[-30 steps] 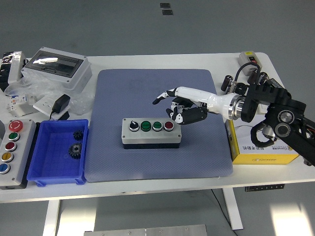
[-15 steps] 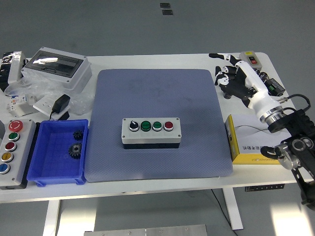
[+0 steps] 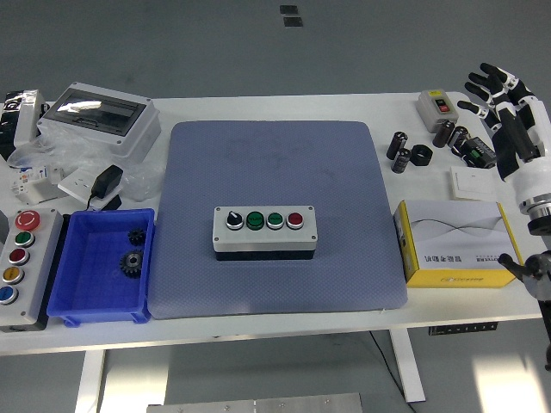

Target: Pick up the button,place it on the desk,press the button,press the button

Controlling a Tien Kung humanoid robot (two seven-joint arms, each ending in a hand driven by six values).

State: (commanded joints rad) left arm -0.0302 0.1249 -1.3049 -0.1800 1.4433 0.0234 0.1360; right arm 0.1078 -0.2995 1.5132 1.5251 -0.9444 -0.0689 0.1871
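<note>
Here, nearest the table's front edge, the blue bin [image 3: 62, 297] sits at my left with two dark gears [image 3: 133, 252] lying in it, and beside it at the far left edge is a gray control box [image 3: 21, 267] with red, green, yellow and blue buttons. At my right, near the front, the yellow-and-white carton [image 3: 456, 244] lies flat. Between them the blue-gray mat [image 3: 267, 163] covers the middle of the white table [image 3: 284, 331], and the button box [image 3: 265, 231] rests on the mat's near half, upright, with a black selector knob, two green buttons and one red button in a row on top. My right hand [image 3: 510, 116] is up at the picture's right edge, over the table's far right corner, fingers spread and holding nothing, well apart from the button box. Below it lie black cylindrical parts [image 3: 405, 152] and a small gray switch box [image 3: 436, 107]. At the far left stands the clear-lidded enclosure [image 3: 99, 119], with a black adapter [image 3: 108, 181] just in front of it.
</note>
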